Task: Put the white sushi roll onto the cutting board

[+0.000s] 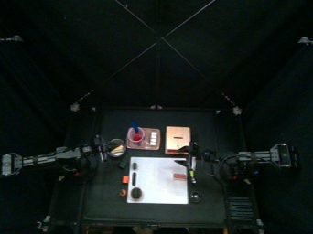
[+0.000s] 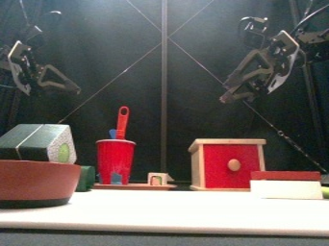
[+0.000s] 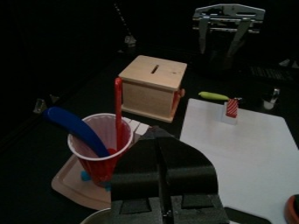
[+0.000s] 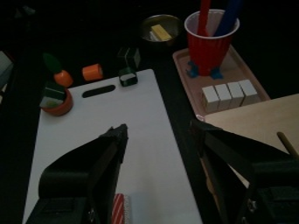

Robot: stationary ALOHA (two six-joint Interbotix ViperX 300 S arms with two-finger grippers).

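Jaws of right gripper (image 4: 158, 131): spread wide, holding nothing. It hangs high over the board (image 4: 105, 140), angled down toward it.

Board: large white rectangle, mostly bare. A small red-and-white striped piece (image 4: 121, 207) stands on it near the right gripper. The board's handle slot is at the opposite end.

Roll (image 4: 228, 94): white, in four segments side by side. This is taken to be the sushi roll of the task. It lies on the pink tray (image 4: 251, 74), just beside the red cup (image 4: 212, 39), off the board and near its edge.

Cup: upright on the same tray, holding a blue and a red utensil.

Wooden box (image 4: 263, 122): next to the tray, beside the white board.

Left gripper (image 3: 176, 157): raised on the other side, jaws pressed together on nothing, facing the cup and the wooden box (image 3: 152, 86).

Step in hand: approach. Nothing is grasped and the roll is not yet on the board.

Next move, as judged: carry the open right gripper across to the tray, line the jaws across the roll's narrow width, and come down clear of the cup. Then close, lift, and set the roll on a bare part of the board.

Risk: knocking the cup, or the segments parting under the squeeze.
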